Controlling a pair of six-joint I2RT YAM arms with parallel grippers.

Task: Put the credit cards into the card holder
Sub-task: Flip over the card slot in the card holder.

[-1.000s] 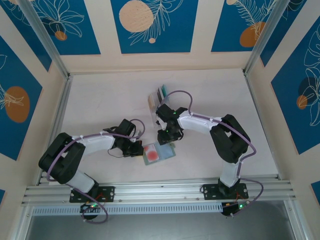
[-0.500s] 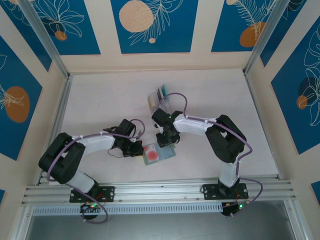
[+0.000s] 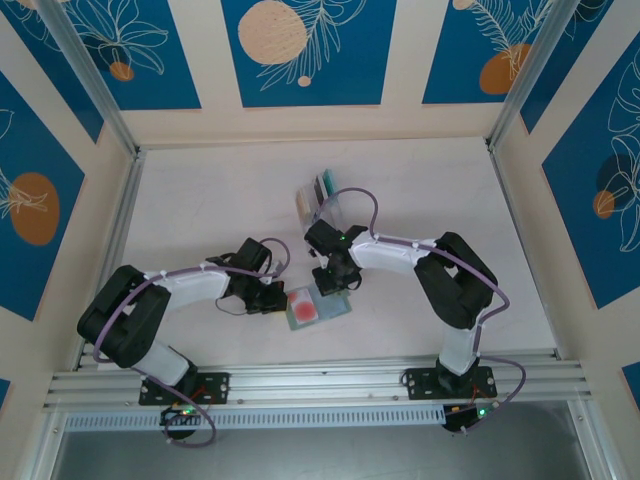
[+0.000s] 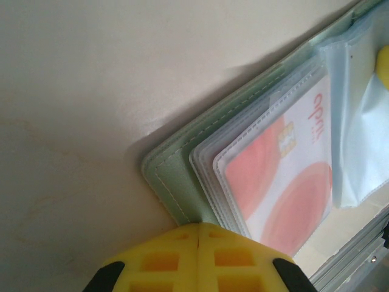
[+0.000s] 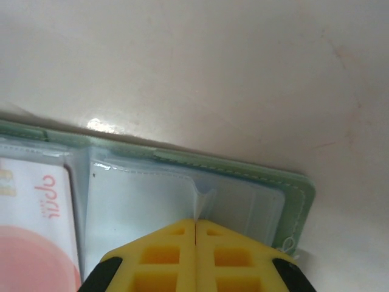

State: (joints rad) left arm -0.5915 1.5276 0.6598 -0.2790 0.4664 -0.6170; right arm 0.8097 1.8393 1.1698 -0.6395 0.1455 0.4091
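Card holder (image 3: pixel 335 303): a small, flat folding wallet in sage grey-green with a pale stitched border and rounded corners. It lies opened flat on the table (image 3: pixel 200 220), a matt off-white surface, between the two arms. Its interior carries a stack of clear, glossy plastic pockets (image 5: pixel 146 194), soft and slightly wrinkled. Red-and-white card (image 4: pixel 285 182): a thin, rigid plastic rectangle with coral circles, a small gold chip and red lettering. It sits inside a clear pocket on the left half of the holder. Clear plastic rack (image 3: pixel 335 205): a small transparent stand on the table just behind the right arm's wrist, apart from the holder. Further thin cards (image 3: pixel 318 188) stand on edge in it, showing teal and cream. Left tool (image 4: pixel 199 240): two yellow moulded fingers with square recesses, closed flush together with no gap. Their tips meet the holder's stitched outer edge beside the carded pocket; whether anything is pinched cannot be told. Right tool (image 5: pixel 194 240): fingers of the same yellow moulding, likewise closed tight, resting over the empty clear pockets on the right half. A small fold of clear film stands up right at their tips; whether it is clamped cannot be told.
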